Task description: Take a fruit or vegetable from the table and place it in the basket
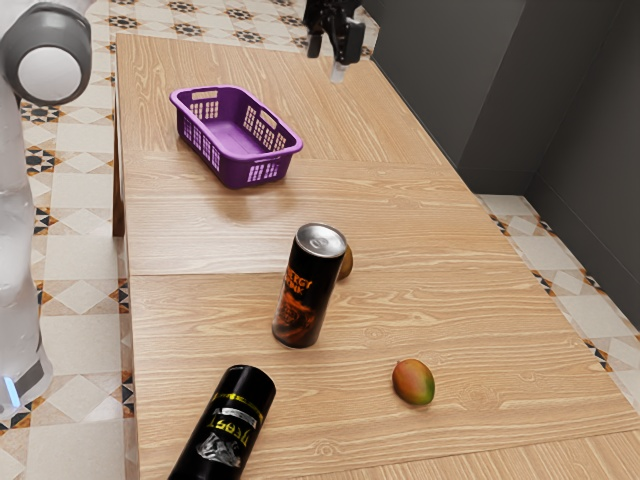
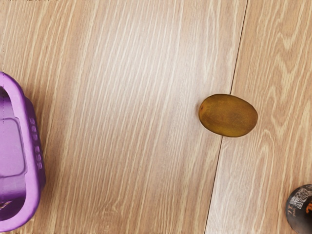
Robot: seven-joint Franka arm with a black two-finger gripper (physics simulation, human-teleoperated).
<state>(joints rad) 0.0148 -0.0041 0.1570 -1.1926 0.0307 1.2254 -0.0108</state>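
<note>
High at the top of the exterior view is my gripper (image 1: 338, 60), above the table and well away from everything on it; whether it is open I cannot tell. A brown-green oval fruit, like a kiwi (image 1: 347, 263), lies partly hidden behind the upright energy drink can; in the wrist view the whole kiwi (image 2: 228, 115) shows on the wood. A red-green mango (image 1: 413, 382) rests near the exterior view's lower right. The purple basket (image 1: 238, 165) stands upright; the wrist view shows part of the basket's rim (image 2: 33, 195). Its visible interior holds no fruit.
The upright black and orange can (image 1: 308, 290) stands right beside the kiwi, and the can (image 2: 301, 207) shows in the wrist view too. A second black can (image 1: 228, 425) is nearer the exterior camera. The wooden table (image 1: 400, 210) ends at a dark wall side.
</note>
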